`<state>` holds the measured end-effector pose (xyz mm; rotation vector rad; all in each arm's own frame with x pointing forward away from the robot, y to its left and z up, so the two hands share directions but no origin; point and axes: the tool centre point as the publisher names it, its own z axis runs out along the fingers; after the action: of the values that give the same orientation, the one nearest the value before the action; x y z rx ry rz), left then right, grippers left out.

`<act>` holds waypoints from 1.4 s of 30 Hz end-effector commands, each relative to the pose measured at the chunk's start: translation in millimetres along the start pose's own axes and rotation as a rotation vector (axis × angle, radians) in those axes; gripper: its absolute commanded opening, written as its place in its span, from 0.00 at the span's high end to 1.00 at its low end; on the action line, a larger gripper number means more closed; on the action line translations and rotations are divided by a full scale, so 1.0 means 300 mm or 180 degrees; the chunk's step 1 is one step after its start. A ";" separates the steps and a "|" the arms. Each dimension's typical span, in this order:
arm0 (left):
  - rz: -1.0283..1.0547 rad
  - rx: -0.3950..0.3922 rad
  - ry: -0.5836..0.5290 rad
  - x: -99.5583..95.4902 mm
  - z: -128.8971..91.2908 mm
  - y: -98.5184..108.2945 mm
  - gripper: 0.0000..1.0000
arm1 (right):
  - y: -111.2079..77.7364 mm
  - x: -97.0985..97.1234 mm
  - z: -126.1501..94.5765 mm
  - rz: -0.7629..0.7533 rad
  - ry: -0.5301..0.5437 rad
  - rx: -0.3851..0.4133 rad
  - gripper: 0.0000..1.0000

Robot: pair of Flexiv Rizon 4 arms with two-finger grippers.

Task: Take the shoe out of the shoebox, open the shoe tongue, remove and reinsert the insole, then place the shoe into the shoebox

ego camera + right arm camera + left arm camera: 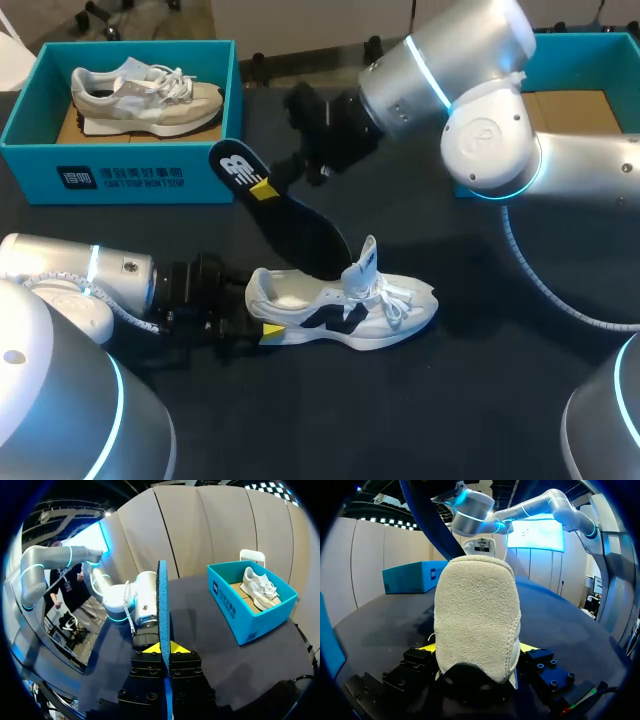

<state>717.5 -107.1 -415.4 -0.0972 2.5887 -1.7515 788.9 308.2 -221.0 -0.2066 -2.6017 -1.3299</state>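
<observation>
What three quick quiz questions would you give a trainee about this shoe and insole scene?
1. True or false: the white shoe lies on the table, outside the shoebox.
2. The right fingers grip: A the white shoe, B the insole, C the shoebox.
3. Fill in: the left fingers clamp the white shoe's ____.
Key: 1 true; 2 B; 3 heel.

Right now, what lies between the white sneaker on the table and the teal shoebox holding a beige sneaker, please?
Head view: the long black insole, held in the right gripper.
</observation>
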 end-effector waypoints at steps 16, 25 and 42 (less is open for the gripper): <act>-0.0003 -0.0005 -0.0007 0.003 0.003 -0.002 1.00 | 0.176 0.010 -0.185 0.0309 0.0395 -0.0352 1.00; -0.0003 -0.0005 -0.0007 0.003 0.003 -0.002 1.00 | 0.279 0.032 -0.320 0.0447 0.0394 -0.0550 1.00; -0.0003 -0.0005 -0.0007 0.003 0.003 -0.002 1.00 | 0.364 0.148 -0.537 0.0641 0.0170 -0.0891 1.00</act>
<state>717.5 -107.1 -415.4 -0.0972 2.5887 -1.7515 802.8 254.5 -36.7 -0.4181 -2.2560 -1.5762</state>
